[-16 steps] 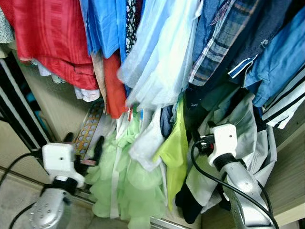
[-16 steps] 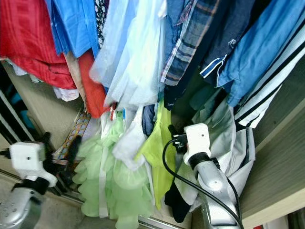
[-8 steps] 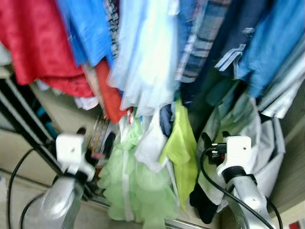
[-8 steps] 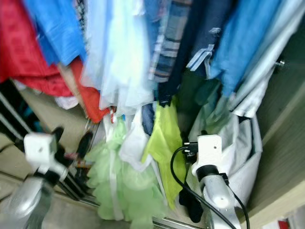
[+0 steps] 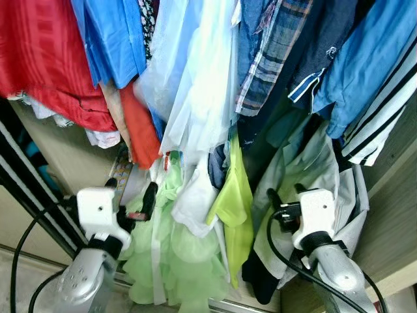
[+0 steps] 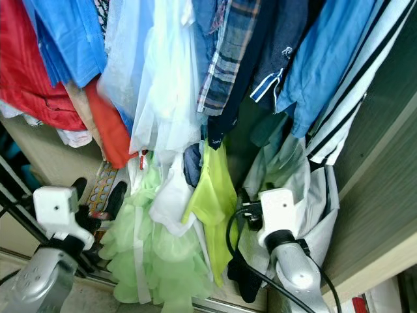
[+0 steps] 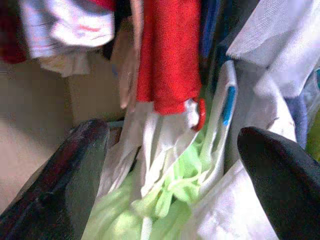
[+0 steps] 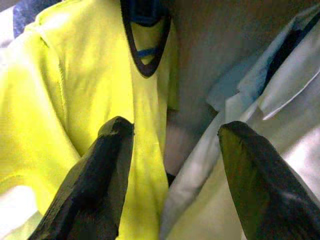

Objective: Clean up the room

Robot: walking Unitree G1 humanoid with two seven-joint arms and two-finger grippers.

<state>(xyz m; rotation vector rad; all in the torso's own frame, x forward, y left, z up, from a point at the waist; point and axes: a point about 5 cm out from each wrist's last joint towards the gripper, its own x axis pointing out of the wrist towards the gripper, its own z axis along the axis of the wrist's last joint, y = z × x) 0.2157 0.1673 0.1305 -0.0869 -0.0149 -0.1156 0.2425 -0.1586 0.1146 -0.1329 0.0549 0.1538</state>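
Many clothes hang in a wardrobe: a red garment [image 5: 45, 59], a white sheer garment [image 5: 202, 85], a plaid shirt [image 5: 270, 52] and blue shirts [image 5: 371, 59]. Lower down hang a pale green frilly dress [image 5: 176, 254], a lime-yellow shirt [image 5: 234, 202] and a pale grey shirt [image 5: 306, 163]. My left gripper [image 5: 132, 194] is open at the left edge of the green dress [image 7: 165, 200], below an orange-red garment [image 7: 170, 55]. My right gripper [image 5: 285, 193] is open, and points between the lime-yellow shirt [image 8: 100, 85] and the pale grey shirt [image 8: 280, 130]. Nothing is between the fingers of either.
A wooden side panel [image 5: 397, 228] closes the wardrobe on the right. A black and white sliding door frame [image 5: 26, 189] runs down the left. A patterned item [image 5: 122, 173] lies low at the back behind the left gripper. Pale floor shows at the bottom left.
The view has swayed as the camera moved. My left gripper has edged right, closer to the green dress. The right gripper stays by the lime-yellow shirt.
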